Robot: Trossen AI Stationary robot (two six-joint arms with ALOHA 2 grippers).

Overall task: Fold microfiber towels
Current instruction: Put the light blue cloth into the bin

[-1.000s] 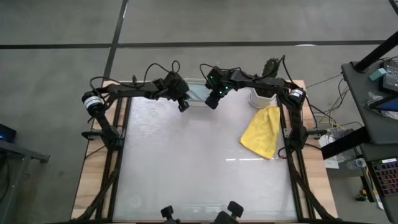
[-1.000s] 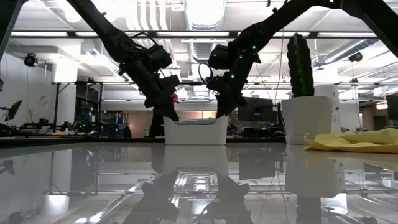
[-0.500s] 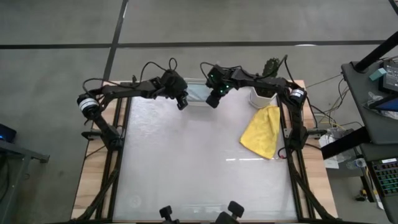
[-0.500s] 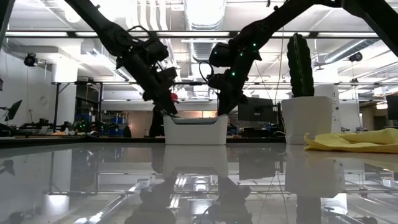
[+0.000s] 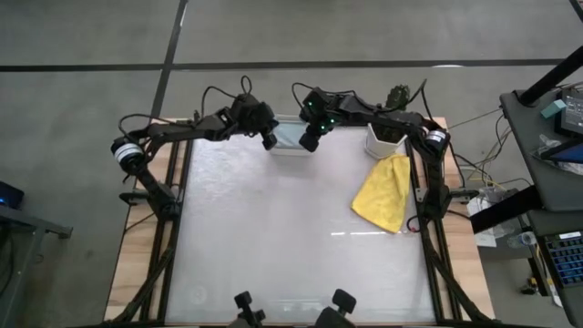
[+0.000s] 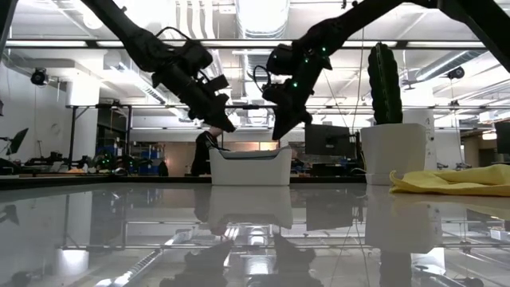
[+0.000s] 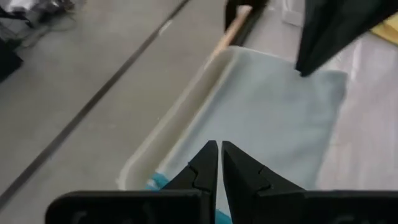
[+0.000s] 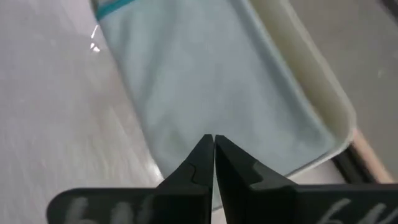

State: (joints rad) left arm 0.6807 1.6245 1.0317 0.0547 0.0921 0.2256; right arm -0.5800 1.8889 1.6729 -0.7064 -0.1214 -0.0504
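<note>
A pale blue-grey towel [image 7: 273,112] lies flat in the white tub [image 5: 290,137] at the desk's [image 5: 273,246] far edge, its long axis running along the tub. The left claw [image 5: 270,141] and right claw [image 5: 308,144] hover over the tub's two ends, both pinched closed and empty. A yellow towel [image 5: 384,191] lies crumpled at the right, long axis slanting away from a white pot [image 5: 383,141] with a cactus [image 6: 384,73].

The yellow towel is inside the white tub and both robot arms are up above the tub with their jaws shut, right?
Not quite. The yellow towel is not in the white tub; the high view shows it lying on the table beside the right arm, near a white pot. The tub holds a pale blue-grey towel. The rest is right: the left gripper and right gripper hang above the tub, jaws shut.
</note>
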